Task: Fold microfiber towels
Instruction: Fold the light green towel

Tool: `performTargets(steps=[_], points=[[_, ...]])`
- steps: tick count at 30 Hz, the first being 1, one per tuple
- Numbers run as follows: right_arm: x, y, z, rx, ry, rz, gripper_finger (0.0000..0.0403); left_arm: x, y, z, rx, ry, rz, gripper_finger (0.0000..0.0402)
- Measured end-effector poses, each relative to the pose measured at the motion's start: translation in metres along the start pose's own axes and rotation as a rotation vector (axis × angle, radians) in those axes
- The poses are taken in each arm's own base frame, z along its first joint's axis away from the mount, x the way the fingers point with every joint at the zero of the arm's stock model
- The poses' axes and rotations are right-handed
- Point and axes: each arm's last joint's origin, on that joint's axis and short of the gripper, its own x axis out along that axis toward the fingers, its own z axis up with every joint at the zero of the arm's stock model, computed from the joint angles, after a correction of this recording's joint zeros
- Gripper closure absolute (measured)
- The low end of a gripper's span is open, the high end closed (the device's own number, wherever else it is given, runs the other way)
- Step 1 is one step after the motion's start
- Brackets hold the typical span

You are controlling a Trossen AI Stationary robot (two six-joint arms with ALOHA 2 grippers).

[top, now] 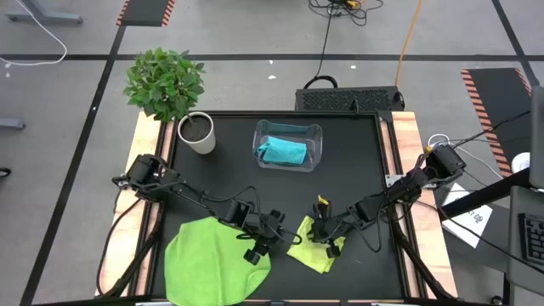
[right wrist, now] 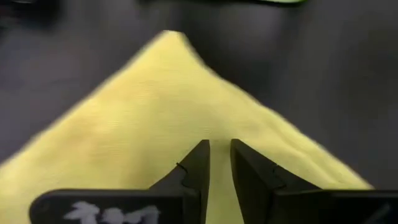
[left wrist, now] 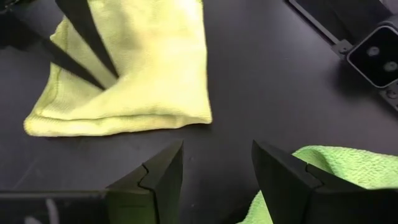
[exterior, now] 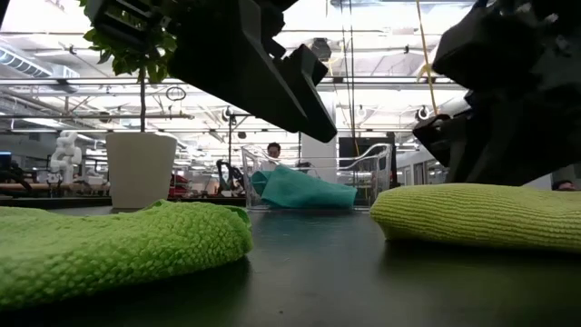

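Observation:
A pale yellow-green towel (top: 310, 253), folded small, lies flat near the table's front edge, right of centre. My right gripper (right wrist: 217, 146) is down on its top face, fingers almost together. A bright green towel (top: 212, 263) lies spread at the front left. My left gripper (left wrist: 217, 174) hangs open above the bare table between the two towels, by the green one's right edge (left wrist: 336, 168), touching nothing. A turquoise towel (top: 283, 151) lies bunched inside the clear bin (top: 316, 136) at the far middle. My right gripper has its fingertips (left wrist: 106, 74) on the top face of the pale yellow-green towel (right wrist: 186, 118), well in from its edges. They come slanting down from the table's right. Creases run out from the tips, so a small pucker of the top layer seems pinched. The towel lies flat on the table.
A potted plant in a white pot (top: 196, 133) stands at the far left corner. The clear bin sits in the far middle. Bare dark tabletop (top: 246, 187) lies between the bin and the two towels. A black box (top: 348, 99) sits beyond the far edge.

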Motion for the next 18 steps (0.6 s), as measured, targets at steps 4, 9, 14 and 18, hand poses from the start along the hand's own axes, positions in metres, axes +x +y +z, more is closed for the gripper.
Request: performTargets(steps=[4,9,14,18], points=[[-0.001,0.008,0.0,-0.013,0.003,0.111,0.0349,0.001,-0.005,0.001,0.009,-0.001,-0.009,0.0211],[-0.002,0.018,-0.002,-0.039,0.008,0.143,0.0349,0.001,-0.009,0.002,0.019,-0.01,-0.014,0.021],[-0.004,0.025,0.006,-0.072,-0.105,0.085,0.0349,0.001,-0.009,0.002,0.036,-0.008,-0.015,0.0211],[-0.006,0.032,0.014,-0.101,-0.206,0.104,0.0349,0.011,-0.009,-0.004,0.034,0.026,-0.016,0.0211]])
